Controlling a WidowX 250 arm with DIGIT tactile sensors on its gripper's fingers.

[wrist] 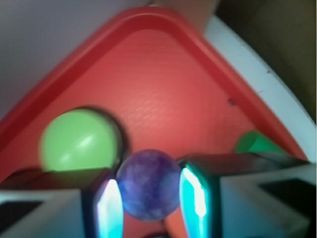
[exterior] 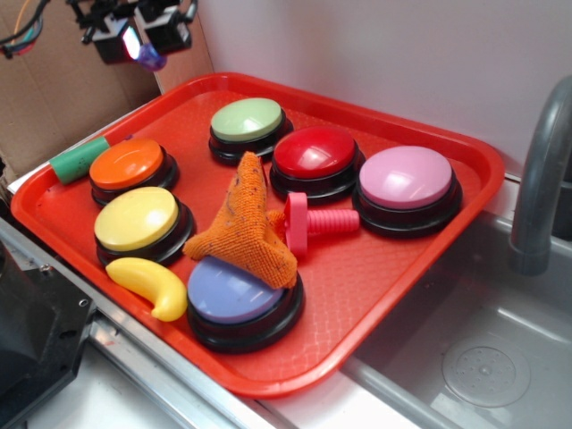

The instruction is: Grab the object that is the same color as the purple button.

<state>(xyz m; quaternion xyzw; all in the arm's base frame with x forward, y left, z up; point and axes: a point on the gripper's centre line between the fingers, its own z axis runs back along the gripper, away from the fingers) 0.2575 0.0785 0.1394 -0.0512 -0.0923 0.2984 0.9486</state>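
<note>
So in the exterior view the claw [exterior: 143, 43] is up at the top left, well above the back left corner of the red tray [exterior: 465, 170], and there's a small dark purple lump [exterior: 150, 59] peeking out right at its tip. That's the object the task wants, since it matches the purple button [exterior: 234, 295] sitting at the front of the tray, half under an orange cloth [exterior: 243, 223]. The lump is clear of the tray floor as far as I can tell, hanging up there with the claw. Everything else is down on the tray: green button [exterior: 248, 121], red button [exterior: 315, 154], pink button [exterior: 407, 179], orange button [exterior: 128, 165], yellow button [exterior: 137, 220], a pink screw [exterior: 311, 222], a yellow banana [exterior: 147, 286], and a green cylinder [exterior: 80, 159] lying on the left rim.

The wrist view is blurry, but it settles the key thing. The purple lump [wrist: 148, 184] sits dead centre between the two fingers [wrist: 110, 208], both pressing against its sides, so the claw is closed down to about the width of the ball and has it pinched. No offset either way; it's roundish, so there's no long axis to fuss over. Below it you see the tray corner, the green button [wrist: 79, 141] off to the left and a bit of the green cylinder [wrist: 255, 143] to the right.

My read: the grab looks basically done, and the only risk is that a round thing held by two narrow fingers could squirt out.
</note>
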